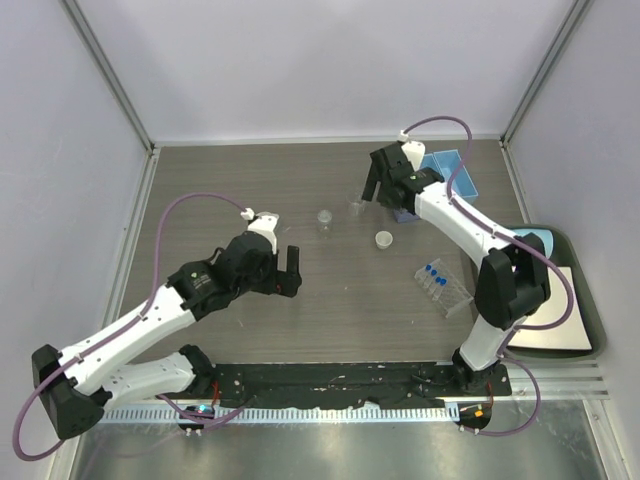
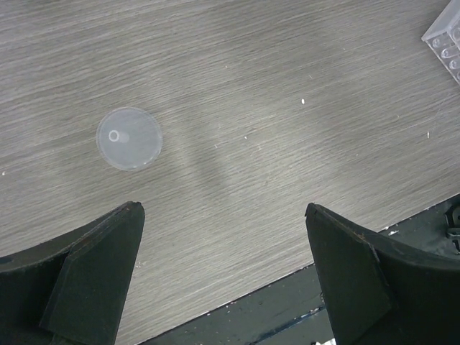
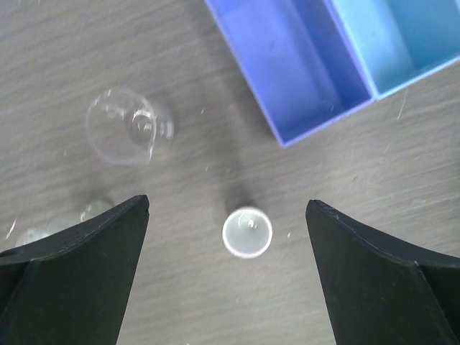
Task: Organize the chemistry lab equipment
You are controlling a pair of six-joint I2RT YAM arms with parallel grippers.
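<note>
My right gripper (image 1: 380,192) is open and hangs above the table at the back right. In the right wrist view a small white round dish (image 3: 246,231) stands on the table between its fingers (image 3: 93,251), apart from both. A clear beaker (image 3: 129,126) stands to the left, and a second beaker (image 3: 43,228) is partly hidden by the left finger. The blue three-compartment tray (image 3: 309,57) lies beyond. My left gripper (image 1: 296,272) is open and empty over bare table, with a whitish round dish (image 2: 129,138) ahead to the left. The clear tube rack (image 1: 443,285) holds blue-capped tubes.
A pale blue mug (image 1: 537,240) and a dark green tray (image 1: 590,300) with a white sheet sit at the right edge. A black base strip (image 1: 340,385) runs along the near edge. Grey walls close in the left, back and right sides.
</note>
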